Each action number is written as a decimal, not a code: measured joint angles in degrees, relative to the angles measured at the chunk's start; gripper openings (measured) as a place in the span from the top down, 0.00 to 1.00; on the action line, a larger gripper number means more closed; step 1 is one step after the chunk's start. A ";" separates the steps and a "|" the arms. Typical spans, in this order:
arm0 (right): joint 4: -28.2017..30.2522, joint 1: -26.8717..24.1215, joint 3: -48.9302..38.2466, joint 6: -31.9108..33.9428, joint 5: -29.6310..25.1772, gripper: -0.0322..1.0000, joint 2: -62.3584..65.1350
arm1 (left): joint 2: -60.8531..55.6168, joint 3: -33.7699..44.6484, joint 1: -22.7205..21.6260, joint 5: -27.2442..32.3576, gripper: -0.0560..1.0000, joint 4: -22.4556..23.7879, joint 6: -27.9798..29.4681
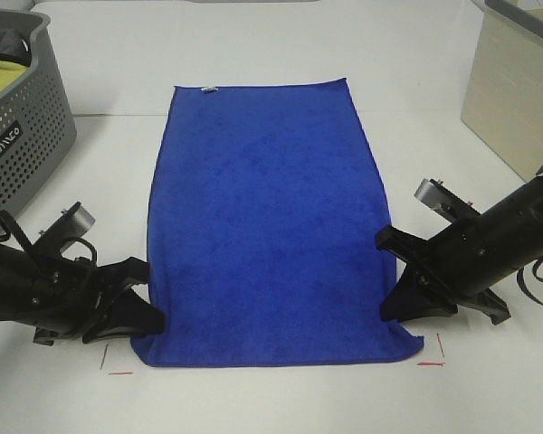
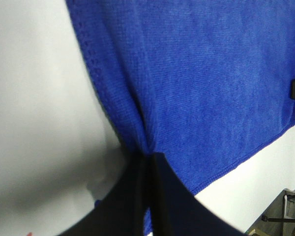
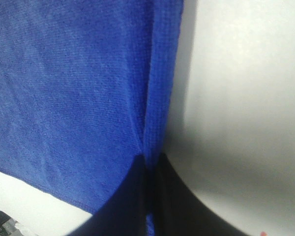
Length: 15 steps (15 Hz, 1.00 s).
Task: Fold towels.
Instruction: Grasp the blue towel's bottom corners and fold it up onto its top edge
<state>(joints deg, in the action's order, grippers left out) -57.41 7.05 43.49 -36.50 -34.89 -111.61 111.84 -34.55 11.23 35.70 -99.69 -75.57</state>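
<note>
A deep royal-blue towel [image 1: 271, 226] lies flat and spread lengthwise on the white table, with a small white tag [image 1: 208, 89] at its far left corner. My left gripper [image 1: 149, 312] is shut on the towel's left edge near the near-left corner; the left wrist view shows the fabric [image 2: 196, 83] pinched and puckered at the closed black jaws. My right gripper [image 1: 394, 303] is shut on the towel's right edge near the near-right corner; the right wrist view shows the edge [image 3: 157, 98] gathered into the closed jaws.
A grey perforated basket [image 1: 23, 136] holding a yellow-green cloth [image 1: 0, 77] stands at the far left. A beige box [image 1: 516, 90] stands at the far right. Small red marks [image 1: 430, 362] sit on the table by the towel's near corners.
</note>
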 joint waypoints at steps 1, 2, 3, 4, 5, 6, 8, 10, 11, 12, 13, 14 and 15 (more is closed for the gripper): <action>0.00 0.00 0.00 0.00 -0.34 0.97 0.00 | -1.20 0.17 0.00 -0.29 0.94 0.63 0.34; 0.23 0.00 0.00 0.00 -0.69 0.97 0.00 | -2.58 0.80 0.00 -0.92 0.94 1.72 1.26; 0.63 0.00 0.00 0.11 -1.15 0.97 0.00 | -3.90 1.66 0.00 -1.66 0.94 3.38 2.46; 1.55 0.00 -0.06 0.74 -1.95 0.97 0.00 | -5.33 2.58 0.00 -2.01 0.94 5.16 3.78; 2.41 0.00 -0.63 1.49 -2.35 0.97 0.46 | -6.93 3.72 0.00 -2.06 0.94 6.53 5.33; 3.72 0.00 -1.60 2.23 -2.29 0.97 1.66 | -8.77 5.10 0.00 -2.18 0.94 7.51 6.53; 6.25 0.00 -5.33 4.87 -2.29 0.97 8.54 | -12.95 9.11 0.00 -2.29 0.94 8.77 7.62; 9.51 0.06 -9.17 8.77 -2.58 0.97 14.15 | -16.10 13.52 0.00 -2.23 0.94 9.45 8.25; 11.29 0.23 -11.40 10.60 -2.75 0.97 16.73 | -17.36 15.41 0.00 -2.01 0.94 9.74 8.48; 12.49 0.29 -13.12 11.92 -3.44 0.97 18.85 | -18.56 17.30 0.00 -1.78 0.94 10.14 8.77; 13.18 0.29 -14.67 12.61 -4.24 0.97 20.74 | -19.60 18.79 0.00 -1.60 0.94 10.26 8.77; 13.52 0.29 -15.81 13.06 -4.81 0.97 22.35 | -20.57 19.77 0.00 -1.49 0.94 10.43 8.94; 13.69 0.29 -16.10 13.41 -5.39 0.97 23.61 | -21.26 20.11 0.00 -1.49 0.94 10.54 8.94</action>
<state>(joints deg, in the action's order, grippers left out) -43.72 7.33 27.39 -23.09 -40.28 -88.01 90.58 -14.44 11.23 34.21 -89.15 -66.63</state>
